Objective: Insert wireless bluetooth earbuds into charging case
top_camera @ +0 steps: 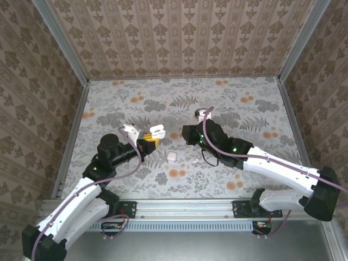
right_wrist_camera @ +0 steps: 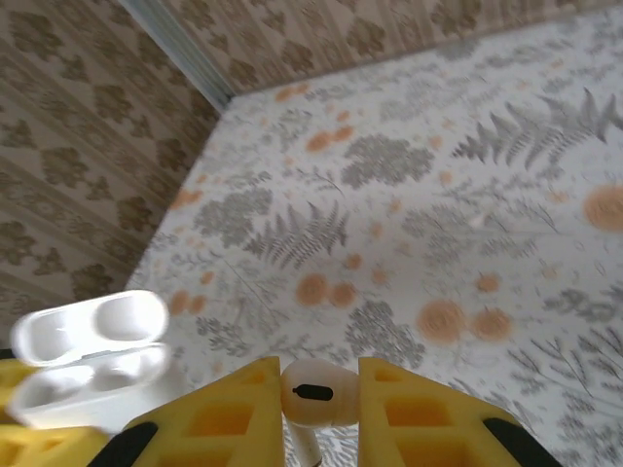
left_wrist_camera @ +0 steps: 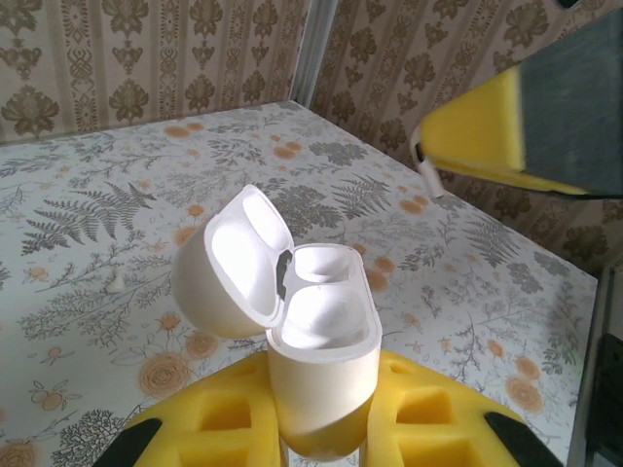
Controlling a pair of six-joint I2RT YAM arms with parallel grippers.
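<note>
I'm seeing the L gripper (top_camera: 148, 142) clamping the charging case (left_wrist_camera: 321, 360) by its lower body btwn yellow pads (left_wrist_camera: 428, 428). The case is standing upright above the floral table (top_camera: 125, 103), its lid (left_wrist_camera: 234, 263) hanging open to the left. A bit right of it, nearer the arm bases, a white piece (top_camera: 172, 156) is lying on the table. The R gripper (right_wrist_camera: 319, 377) is pinching a white earbud (right_wrist_camera: 311, 397) btwn its fingers, hovering near the case w/o touching it.

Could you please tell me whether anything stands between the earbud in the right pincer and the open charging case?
Nothing visible does. The earbud, gripped in the right pincer, has only a bare gap toward the charging case, held lid-open by the left pincer.
</note>
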